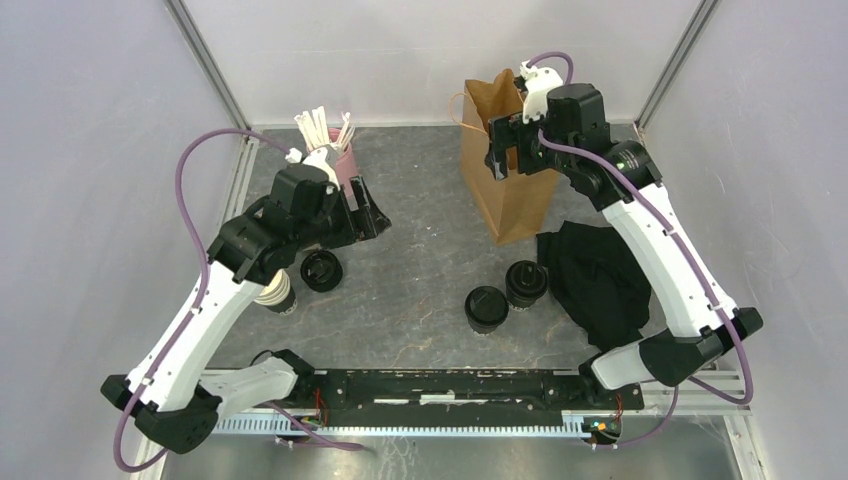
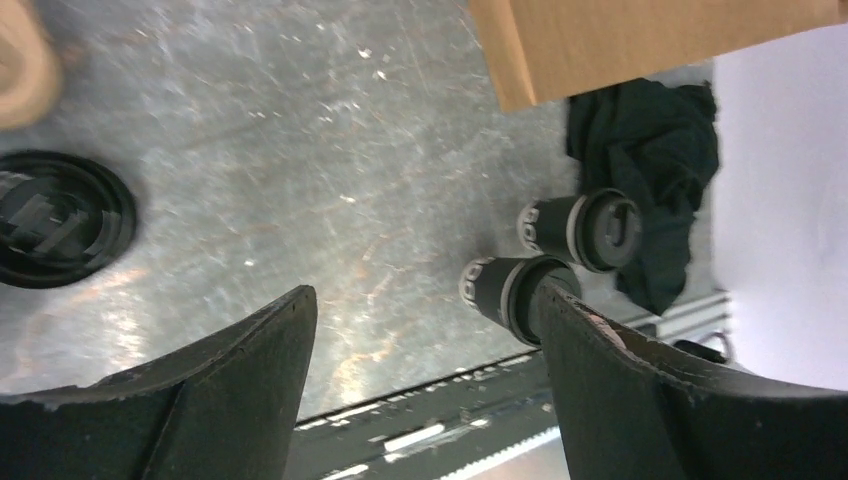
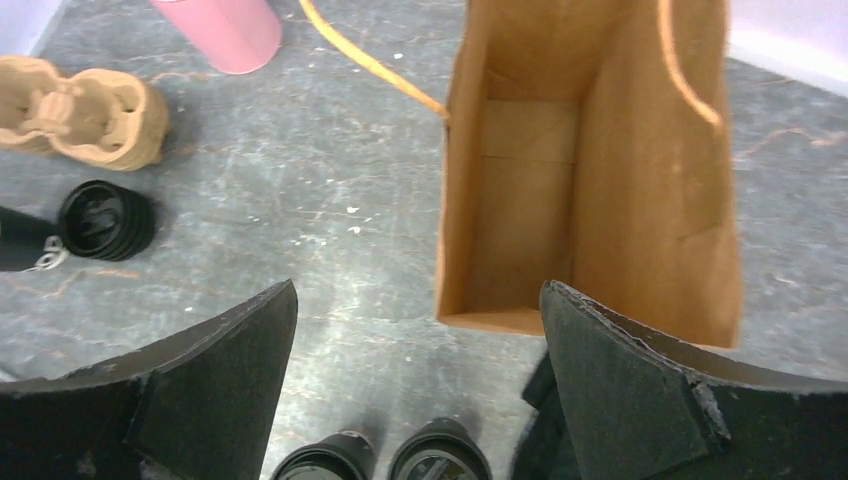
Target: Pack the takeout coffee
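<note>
dark paper coffee cups (image 1: pixel 486 308), black-lidded, upright

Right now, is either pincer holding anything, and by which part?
Nothing is held. The left pincer and the right pincer are both open and empty.

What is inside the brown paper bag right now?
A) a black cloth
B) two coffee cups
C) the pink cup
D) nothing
D: the right wrist view looks down into the open brown bag and shows only its bare bottom, while the coffee cups sit outside it.
</note>
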### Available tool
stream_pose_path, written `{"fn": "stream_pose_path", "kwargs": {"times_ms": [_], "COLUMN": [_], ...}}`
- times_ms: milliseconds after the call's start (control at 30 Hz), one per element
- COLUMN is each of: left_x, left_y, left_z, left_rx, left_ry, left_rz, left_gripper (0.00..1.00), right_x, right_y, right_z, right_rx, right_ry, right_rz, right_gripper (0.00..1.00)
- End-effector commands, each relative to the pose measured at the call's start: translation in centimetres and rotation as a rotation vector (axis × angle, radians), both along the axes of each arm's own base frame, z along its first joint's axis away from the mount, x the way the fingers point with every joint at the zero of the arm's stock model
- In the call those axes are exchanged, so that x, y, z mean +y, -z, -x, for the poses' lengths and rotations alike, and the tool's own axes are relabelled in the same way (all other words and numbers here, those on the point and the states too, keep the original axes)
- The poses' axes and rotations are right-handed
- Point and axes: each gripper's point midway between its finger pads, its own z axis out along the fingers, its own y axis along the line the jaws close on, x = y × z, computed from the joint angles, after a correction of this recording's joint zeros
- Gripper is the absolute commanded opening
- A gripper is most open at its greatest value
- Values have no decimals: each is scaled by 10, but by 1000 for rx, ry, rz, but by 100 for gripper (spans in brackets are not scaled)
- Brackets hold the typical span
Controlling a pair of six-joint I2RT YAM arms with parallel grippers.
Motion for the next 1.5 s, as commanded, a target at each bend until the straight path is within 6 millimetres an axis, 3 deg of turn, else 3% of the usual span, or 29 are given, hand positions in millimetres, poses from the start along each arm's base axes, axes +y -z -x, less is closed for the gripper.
{"fn": "stream_pose_path", "kwargs": {"times_ms": [0, 100, 200, 300, 467, 600, 667, 700, 867, 1233, 1467], "left_x": [34, 51, 58, 74, 116, 148, 145, 156, 156, 151, 152], "left_y": [-2, 12, 29, 49, 80, 120, 136, 143, 163, 197, 197], "left_z": [-15, -37, -61, -85, -121, -147, -155, -158, -165, -173, -174], "left_rx": [-104, -108, -43, 33, 117, 224, 260, 280, 320, 388, 392], "left_ry": [9, -59, -94, -145, -238, -263, -229, -250, -209, -149, -147], "left_rz": [-262, -373, -366, -348, -341, -305, -252, -242, -220, -214, -221], "left_gripper": [88, 89, 88, 86, 85, 74, 71, 69, 64, 59, 49], "right_x": [33, 46, 53, 58, 60, 56, 55, 54, 51, 54, 60], "right_y": [-19, -32, -44, -40, -10, -15, -24, -28, -41, -24, -14], "right_z": [10, 21, 36, 49, 62, 66, 68, 69, 78, 78, 73], "right_rx": [-10, -18, -27, -43, -19, -85, -119, -135, -175, -163, -147], "right_ry": [-112, -169, -230, -294, -345, -349, -356, -360, -390, -430, -448], "right_rz": [-189, -282, -345, -371, -374, -390, -393, -392, -383, -347, -338], "right_gripper": [98, 98, 98, 98, 98, 98, 98, 98, 98, 98, 98]}}
